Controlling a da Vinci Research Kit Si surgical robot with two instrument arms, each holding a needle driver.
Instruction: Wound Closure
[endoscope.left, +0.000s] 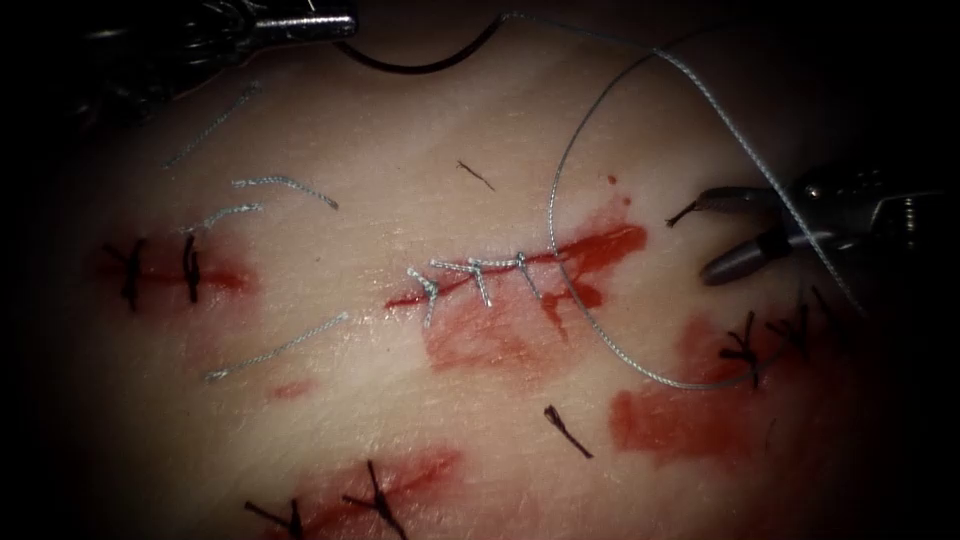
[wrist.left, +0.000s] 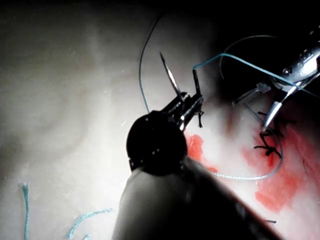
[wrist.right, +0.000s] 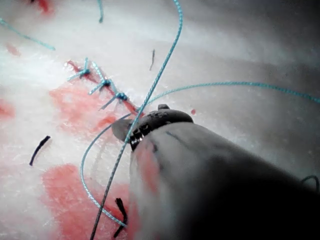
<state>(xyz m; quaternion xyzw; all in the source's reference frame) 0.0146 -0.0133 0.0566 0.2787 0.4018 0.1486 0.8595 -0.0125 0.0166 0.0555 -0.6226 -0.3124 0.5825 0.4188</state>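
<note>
From the remote console I logged the left tool (endoscope.left: 335, 22) at the top left of the endoscope view, well clear of the cut (endoscope.left: 520, 268); its jaws were closed on the curved needle (endoscope.left: 420, 62), gripping it near one end, so that the dark curve hung out to the right of the jaws above the tissue (endoscope.left: 400, 150) and was not in the tissue; in the left wrist view the same tool (wrist.left: 187, 106) held the needle (wrist.left: 170, 75) with its point standing up free of the surface; the right tool (endoscope.left: 715, 235) lay to the right of the cut with its jaws spread wide apart and nothing clamped between them, although the thread (endoscope.left: 552, 200) ran across its body; that thread came out of the tissue at the right end of the stitched part of the cut, swept up in a wide arc toward the needle, and a second loop curved down and right to the dark knots (endoscope.left: 745, 350) on the right side; pale stitches (endoscope.left: 480, 275) crossed the middle of the cut; red fluid (endoscope.left: 600, 245) lay on the unstitched right end and below it; cut ends of thread (endoscope.left: 285, 185) lay loose on the left side of the cut.
</note>
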